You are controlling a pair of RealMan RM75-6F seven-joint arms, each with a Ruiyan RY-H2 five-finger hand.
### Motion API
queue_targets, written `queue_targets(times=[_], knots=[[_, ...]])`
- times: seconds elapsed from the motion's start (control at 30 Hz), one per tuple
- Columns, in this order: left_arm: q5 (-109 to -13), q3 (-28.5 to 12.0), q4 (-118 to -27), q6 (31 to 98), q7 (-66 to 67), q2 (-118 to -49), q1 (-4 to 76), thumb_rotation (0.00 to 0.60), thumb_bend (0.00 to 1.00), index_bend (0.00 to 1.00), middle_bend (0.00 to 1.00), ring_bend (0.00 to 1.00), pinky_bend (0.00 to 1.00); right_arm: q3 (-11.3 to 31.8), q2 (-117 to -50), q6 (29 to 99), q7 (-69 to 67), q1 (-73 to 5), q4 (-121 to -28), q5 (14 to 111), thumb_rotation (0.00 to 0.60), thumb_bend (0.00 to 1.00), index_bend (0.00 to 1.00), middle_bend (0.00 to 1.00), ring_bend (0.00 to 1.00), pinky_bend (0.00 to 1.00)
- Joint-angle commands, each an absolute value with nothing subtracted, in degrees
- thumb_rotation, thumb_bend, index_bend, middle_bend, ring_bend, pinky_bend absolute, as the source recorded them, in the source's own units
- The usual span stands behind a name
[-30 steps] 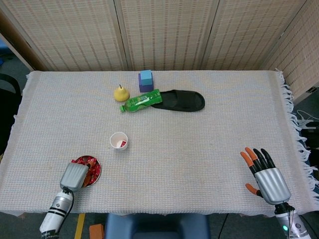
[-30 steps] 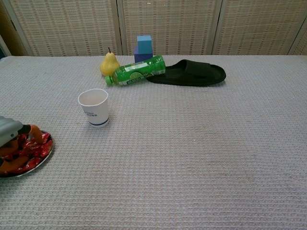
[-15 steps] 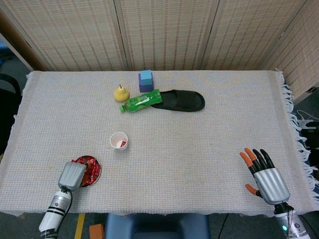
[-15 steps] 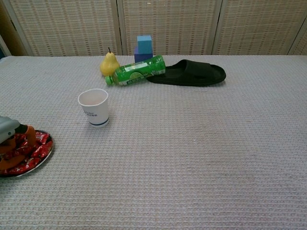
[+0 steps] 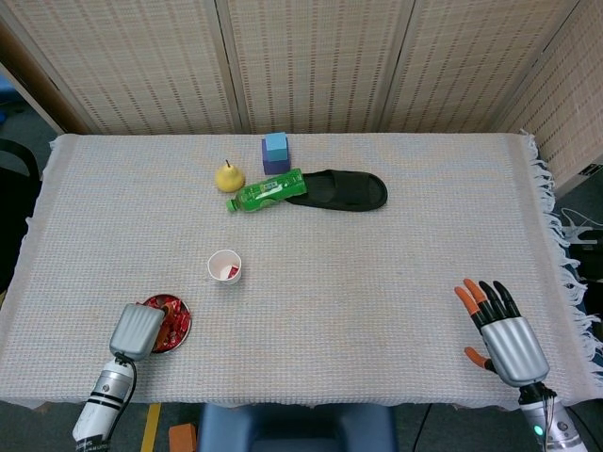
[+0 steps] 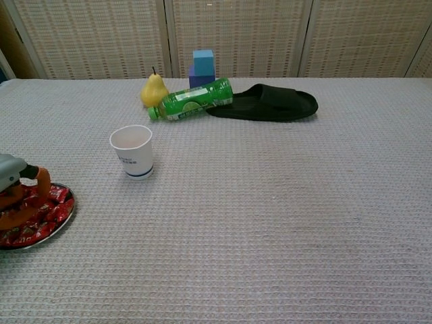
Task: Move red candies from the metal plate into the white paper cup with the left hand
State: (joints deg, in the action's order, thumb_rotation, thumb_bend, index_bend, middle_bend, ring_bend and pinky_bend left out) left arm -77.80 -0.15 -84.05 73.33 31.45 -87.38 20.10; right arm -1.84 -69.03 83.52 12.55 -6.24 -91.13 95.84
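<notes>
The metal plate (image 5: 186,317) (image 6: 65,219) with red candies (image 5: 171,314) (image 6: 48,204) sits near the table's front left corner. My left hand (image 5: 138,330) (image 6: 16,192) is over the plate's near side, its orange-tipped fingers curled down among the candies. Whether a candy is pinched between them is hidden. The white paper cup (image 5: 224,266) (image 6: 132,151) stands upright beyond and to the right of the plate, with a red candy (image 5: 231,272) inside it. My right hand (image 5: 499,325) lies at the front right, fingers spread, holding nothing.
At the back of the table are a yellow pear (image 5: 228,176), a green bottle (image 5: 267,190) on its side, a black slipper (image 5: 344,189) and a stack of blue and purple blocks (image 5: 275,153). The table's front edge runs just below both hands.
My left hand has risen slightly over the plate, its fingers still curled in the candies. The right hand and the cup have not moved.
</notes>
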Motion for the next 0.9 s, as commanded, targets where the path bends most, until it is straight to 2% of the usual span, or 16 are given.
queue_targets(times=[0.03, 0.3, 0.5, 0.7, 0.9], knots=[[-78.89, -1.56, -86.15, 74.49, 32.88, -86.37, 20.79, 0.600, 0.44, 0.54, 1.00, 1.00, 1.00, -1.52, -69.35, 83.53, 12.44, -6.35, -90.77, 95.55, 0.600, 0.06, 0.00, 0.00, 0.00, 0.00], [-76.60, -8.04, -92.16, 71.65, 36.31, -84.63, 25.89, 0.600, 0.44, 0.54, 1.00, 1.00, 1.00, -0.16, -70.47, 83.11, 12.33, -6.78, -89.41, 93.72, 0.600, 0.06, 0.00, 0.00, 0.00, 0.00], [-73.20, -11.73, -92.67, 67.55, 39.26, -86.34, 30.76, 0.600, 0.44, 0.54, 1.00, 1.00, 1.00, 0.64, -70.72, 81.85, 12.47, -7.28, -89.02, 91.77, 0.600, 0.06, 0.00, 0.00, 0.00, 0.00], [-70.13, -12.90, -89.28, 63.75, 43.02, -90.18, 35.43, 0.600, 0.44, 0.54, 1.00, 1.00, 1.00, 1.24, -70.43, 80.91, 12.06, -7.60, -89.08, 90.07, 0.600, 0.06, 0.00, 0.00, 0.00, 0.00], [-68.86, -13.62, -87.06, 62.83, 44.16, -92.55, 38.30, 0.600, 0.44, 0.54, 1.00, 1.00, 1.00, 1.43, -70.17, 80.72, 11.83, -7.65, -89.14, 89.32, 0.600, 0.06, 0.00, 0.00, 0.00, 0.00]])
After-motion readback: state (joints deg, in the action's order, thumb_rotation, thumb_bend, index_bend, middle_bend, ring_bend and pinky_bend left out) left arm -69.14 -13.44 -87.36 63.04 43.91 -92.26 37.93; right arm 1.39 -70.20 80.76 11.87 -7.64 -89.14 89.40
